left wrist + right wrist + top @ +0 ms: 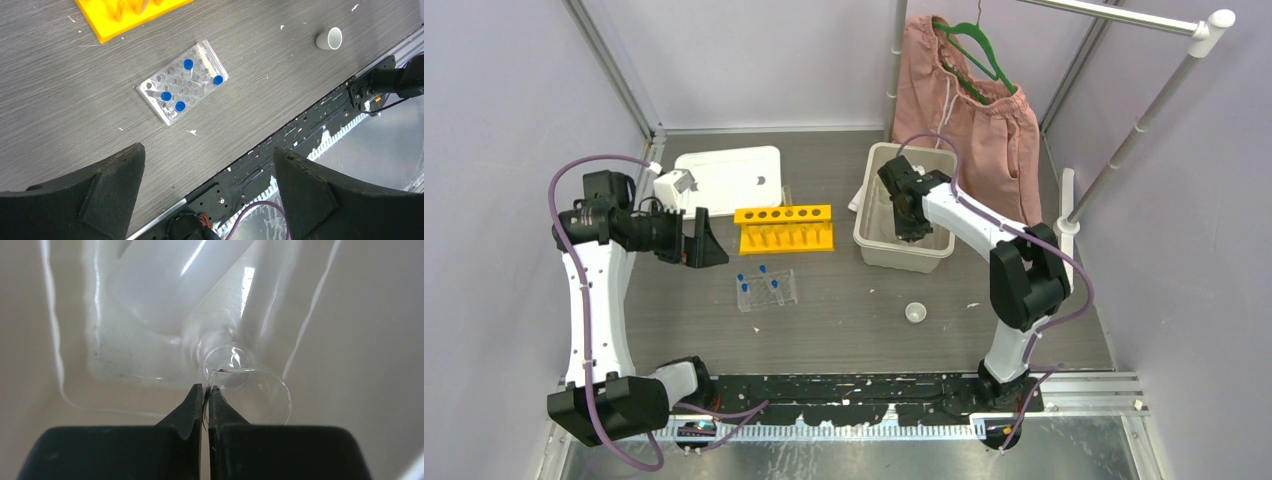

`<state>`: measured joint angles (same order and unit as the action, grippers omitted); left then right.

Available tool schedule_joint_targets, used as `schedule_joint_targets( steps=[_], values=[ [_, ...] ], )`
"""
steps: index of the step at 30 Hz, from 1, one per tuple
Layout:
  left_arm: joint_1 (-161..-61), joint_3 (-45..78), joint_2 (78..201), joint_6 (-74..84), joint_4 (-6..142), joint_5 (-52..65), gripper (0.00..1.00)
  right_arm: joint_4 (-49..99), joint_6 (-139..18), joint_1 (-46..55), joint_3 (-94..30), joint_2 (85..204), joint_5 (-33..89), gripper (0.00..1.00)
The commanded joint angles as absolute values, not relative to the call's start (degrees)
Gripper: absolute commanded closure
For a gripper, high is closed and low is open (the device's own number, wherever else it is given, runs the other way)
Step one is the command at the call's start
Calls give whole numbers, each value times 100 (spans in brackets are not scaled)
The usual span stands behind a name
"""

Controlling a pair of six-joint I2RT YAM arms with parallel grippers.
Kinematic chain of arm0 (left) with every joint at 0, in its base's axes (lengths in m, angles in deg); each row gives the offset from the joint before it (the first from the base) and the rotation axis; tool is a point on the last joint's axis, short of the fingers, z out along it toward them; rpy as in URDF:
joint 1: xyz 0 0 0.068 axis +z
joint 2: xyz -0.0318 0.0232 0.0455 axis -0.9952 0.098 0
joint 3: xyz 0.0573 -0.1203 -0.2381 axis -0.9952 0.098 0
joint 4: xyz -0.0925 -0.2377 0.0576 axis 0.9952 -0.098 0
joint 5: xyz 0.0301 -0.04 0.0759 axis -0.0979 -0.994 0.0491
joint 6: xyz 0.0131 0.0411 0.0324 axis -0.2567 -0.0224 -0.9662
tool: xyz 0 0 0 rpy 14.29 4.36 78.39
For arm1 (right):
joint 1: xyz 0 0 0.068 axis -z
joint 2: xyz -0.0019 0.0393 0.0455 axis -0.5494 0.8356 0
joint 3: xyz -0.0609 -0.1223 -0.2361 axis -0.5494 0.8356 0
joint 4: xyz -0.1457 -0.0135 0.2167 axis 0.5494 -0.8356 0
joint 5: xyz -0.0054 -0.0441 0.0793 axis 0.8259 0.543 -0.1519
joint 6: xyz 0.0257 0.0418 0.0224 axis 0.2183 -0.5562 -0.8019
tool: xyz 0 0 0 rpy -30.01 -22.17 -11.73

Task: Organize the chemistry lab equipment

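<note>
Left claw [207, 150] wide; right claw [206, 390] pinched shut at blurry clear glassware [252, 392] inside bin [904, 256].

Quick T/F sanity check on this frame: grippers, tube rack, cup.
1. The left gripper is open. True.
2. The right gripper is wide open. False: it is shut, down inside the bin.
3. The clear grid rack holds four blue-capped tubes. True.
4. The tiny white cup sits in the bin. False: it is on the table, outside the bin.
</note>
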<state>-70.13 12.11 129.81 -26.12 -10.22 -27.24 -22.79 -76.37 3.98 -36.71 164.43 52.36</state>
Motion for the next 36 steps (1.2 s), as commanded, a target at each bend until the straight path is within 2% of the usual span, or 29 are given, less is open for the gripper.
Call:
schedule_joint_targets(
  steps=[1,5,7,9,12,17,21,24,29,32,36],
  values=[
    [-7022,1243,12857,-2699,-892,-2703,1,-1984,-7550,483,-3605,16643,5243,99],
    [-7022,1261,12843,-2731,-886,-2649,1,-1920,-7590,482,-3581,16719,5362,99],
    [-7020,1274,12830,-2744,-886,-2638,1,-1897,-7600,491,-3561,16711,5486,94],
    [-7020,1288,12830,-2733,-874,-2629,1,-1861,-7600,489,-3523,16668,5580,81],
    [-7015,1288,12826,-2685,-827,-2593,1,-1772,-7611,485,-3448,16501,5729,69],
    [-7017,1248,12825,-2665,-824,-2624,0,-1856,-7652,478,-3539,15959,5854,39],
    [-7020,1215,12813,-2656,-850,-2668,0,-1953,-7694,393,-3688,15251,6021,24],
    [-7022,1220,12805,-2647,-855,-2676,1,-2118,-7741,232,-3831,14667,6194,23],
    [-7021,1225,12820,-2641,-839,-2643,1,-2504,-7885,-311,-3697,13860,6260,29],
    [-7019,1212,12850,-2619,-804,-2623,1,-2813,-8187,-953,-3333,13579,6269,36],
    [-7022,1191,12902,-2603,-779,-2604,1,-2802,-8964,-1936,-2466,13345,6270,37]
  ],
)
